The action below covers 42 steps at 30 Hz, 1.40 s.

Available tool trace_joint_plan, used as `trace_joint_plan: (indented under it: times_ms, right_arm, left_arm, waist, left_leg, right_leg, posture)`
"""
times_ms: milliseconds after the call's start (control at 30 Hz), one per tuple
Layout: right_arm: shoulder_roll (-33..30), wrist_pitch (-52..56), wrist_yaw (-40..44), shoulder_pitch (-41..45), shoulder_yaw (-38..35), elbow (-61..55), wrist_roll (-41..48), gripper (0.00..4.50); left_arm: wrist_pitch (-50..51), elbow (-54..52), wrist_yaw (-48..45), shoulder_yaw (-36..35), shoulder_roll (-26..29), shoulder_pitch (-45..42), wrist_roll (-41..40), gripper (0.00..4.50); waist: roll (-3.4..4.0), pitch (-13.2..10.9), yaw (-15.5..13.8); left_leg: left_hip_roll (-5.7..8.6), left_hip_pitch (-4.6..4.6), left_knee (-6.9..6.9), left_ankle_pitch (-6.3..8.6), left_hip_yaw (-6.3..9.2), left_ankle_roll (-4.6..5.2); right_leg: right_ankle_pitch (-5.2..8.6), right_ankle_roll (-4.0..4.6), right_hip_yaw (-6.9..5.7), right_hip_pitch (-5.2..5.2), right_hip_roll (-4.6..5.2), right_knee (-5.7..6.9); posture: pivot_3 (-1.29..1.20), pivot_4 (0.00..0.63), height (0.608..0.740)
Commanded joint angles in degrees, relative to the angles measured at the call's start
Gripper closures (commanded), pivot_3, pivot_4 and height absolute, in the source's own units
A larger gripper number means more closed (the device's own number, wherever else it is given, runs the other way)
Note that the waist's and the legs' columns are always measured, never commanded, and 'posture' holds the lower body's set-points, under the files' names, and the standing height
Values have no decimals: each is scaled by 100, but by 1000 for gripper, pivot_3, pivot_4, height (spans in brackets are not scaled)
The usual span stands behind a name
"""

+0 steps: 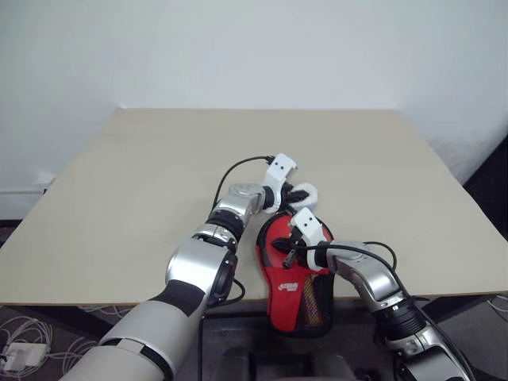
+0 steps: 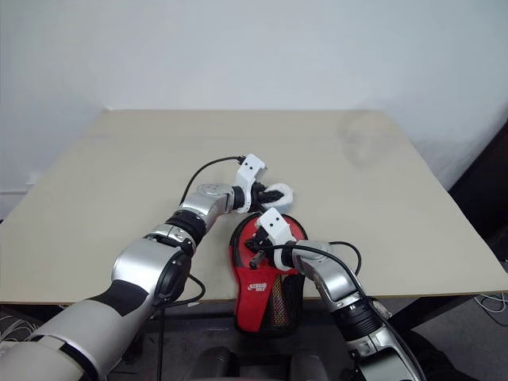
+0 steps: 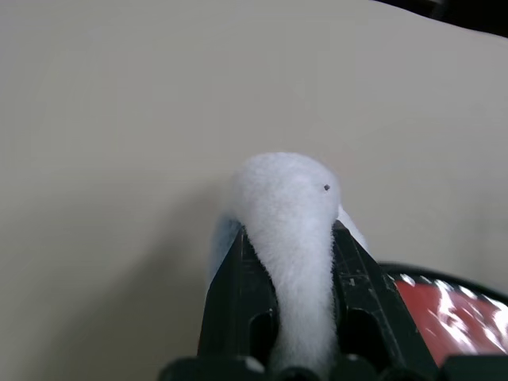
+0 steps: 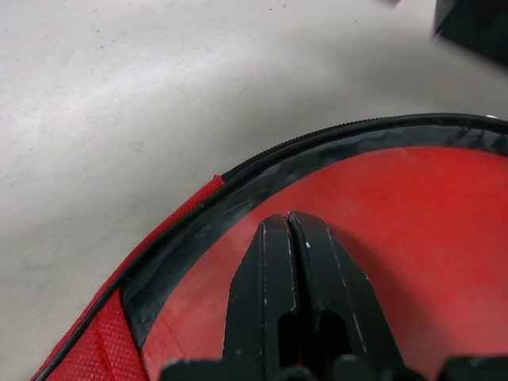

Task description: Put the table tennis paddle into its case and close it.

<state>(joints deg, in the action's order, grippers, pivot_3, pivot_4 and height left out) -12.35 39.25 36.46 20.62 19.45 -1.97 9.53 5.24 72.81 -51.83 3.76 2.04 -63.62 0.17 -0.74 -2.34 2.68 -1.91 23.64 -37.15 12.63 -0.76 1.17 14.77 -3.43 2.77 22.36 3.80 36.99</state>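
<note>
**A:** Where does the flat table tennis paddle with the round red rubber face (image 4: 413, 238) sit?

**B:** Inside the paddle-shaped red fabric zip case (image 2: 266, 295), which lies at the near edge of the beige table (image 1: 159, 175), its narrow end with the black mesh pocket hanging over that edge. The case's upper flap is over the red face, but its window is clear, so the rubber and the black zipper rim around it are visible.

**A:** And the right gripper (image 4: 287, 222)?

**B:** Its two black fingers are pressed together with nothing between them, tips resting on or just above the clear window over the red rubber. I'd judge it is pinning the paddle so the case cannot slide.

**A:** The left gripper (image 3: 287, 238)?

**B:** Nearly closed, pinching something white and fuzzy (image 3: 290, 206) between its fingers. It hovers at the far, rounded end of the case. What that white piece is I cannot tell; it might be a pull attached to the zipper.

**A:** So the stage?

**B:** Paddle in, case not yet shut. Closing likely means running the zipper round the rim.
</note>
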Motion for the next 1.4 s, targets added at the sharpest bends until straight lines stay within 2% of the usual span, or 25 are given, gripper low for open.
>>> trace_joint_plan:
  times_ms: [33,67,233,300,433,500,667,767,833,933,1033,1133,1300,1400]
  right_arm:
    - [-1,103,18,-13,43,50,18,4459]
    - [5,96,24,0,46,68,16,4459]
    - [41,52,53,93,54,171,8,4500]
    - [45,37,65,129,51,214,6,4500]
    - [45,19,102,161,54,259,5,4500]
    - [27,61,161,160,73,213,32,4500]
    - [-137,224,361,161,154,-124,85,4500]
    - [-389,467,516,218,46,-514,189,3890]
    - [-641,718,662,284,-124,-860,363,3214]
    - [-982,1154,838,407,-389,-1325,697,2153]
    - [-1408,1857,1148,772,-901,-1873,1342,1076]
    - [-1707,2033,1245,1182,-1276,-1829,1621,15]
    - [-1959,1557,1145,1776,-1267,-1261,1338,0]
    - [-1876,1098,978,2019,-1057,-679,994,0]
  left_arm:
    - [20,-194,-639,148,40,104,97,4278]
    - [27,-207,-662,152,74,121,112,4278]
    - [113,-267,-677,5,355,118,78,2653]
    - [179,-332,-782,-109,509,80,-14,1843]
    - [543,-809,-1571,-227,870,99,-288,610]
    - [1124,-1477,-2018,-342,1076,244,-642,52]
    - [2283,-3347,-2341,-307,1507,945,-1123,52]
    - [2870,-4490,-2147,-439,1772,1440,-1431,0]
    - [3151,-5158,-1911,-576,1904,1785,-1619,0]
    - [3433,-5913,-1553,-687,1981,2227,-1840,631]
    - [3735,-6784,-1316,-693,2068,2832,-2106,1654]
    - [4096,-7442,-1148,-674,2094,3290,-2436,2743]
    - [4363,-8158,-916,-360,2036,4015,-2743,4476]
    - [4270,-8386,-690,-125,1932,4225,-2743,4476]
  waist:
    - [-1,1,0]
    - [-1,1,0]
    - [-2,1,3]
    - [-1,1,6]
    - [-1,1,17]
    - [-1,1,18]
    - [-1,1,20]
    - [0,0,17]
    - [-1,0,11]
    - [-1,-1,1]
    - [1,-2,2]
    - [0,-2,1]
    - [-2,-1,0]
    - [-2,-1,-2]
  left_leg:
    - [0,0,0,0,0,0]
    - [0,0,-1,0,0,0]
    - [0,-1,-1,0,2,1]
    - [0,-2,-2,0,3,1]
    - [-1,-1,-2,0,2,1]
    - [-1,-1,-2,0,3,1]
    - [-3,0,-6,1,3,1]
    - [-3,0,-9,2,2,3]
    - [-3,1,-16,3,3,4]
    - [-3,2,-30,5,2,7]
    - [-3,1,-36,6,1,7]
    - [-4,-2,-36,6,0,7]
    - [-6,-3,-40,6,-2,7]
    - [-6,-3,-43,6,-5,8]
  right_leg:
    - [0,0,0,-1,0,0]
    - [0,0,0,-1,0,0]
    - [0,0,0,-1,0,1]
    - [0,0,1,0,0,4]
    - [0,0,2,3,-1,8]
    - [0,0,2,2,-1,9]
    - [0,0,3,1,-1,13]
    - [0,0,6,4,0,18]
    - [0,0,5,4,1,28]
    - [2,-2,6,8,4,46]
    - [2,-2,9,9,4,55]
    - [2,-2,9,10,2,58]
    - [3,-1,7,6,2,55]
    - [3,-1,8,7,2,56]
  posture:
    - [0,0,740]
    - [0,0,740]
    - [0,0,740]
    - [0,0,740]
    - [0,0,740]
    - [0,0,740]
    - [0,0,740]
    - [0,0,740]
    - [0,0,740]
    - [0,0,740]
    - [0,0,740]
    - [0,0,740]
    - [0,0,740]
    - [0,0,740]
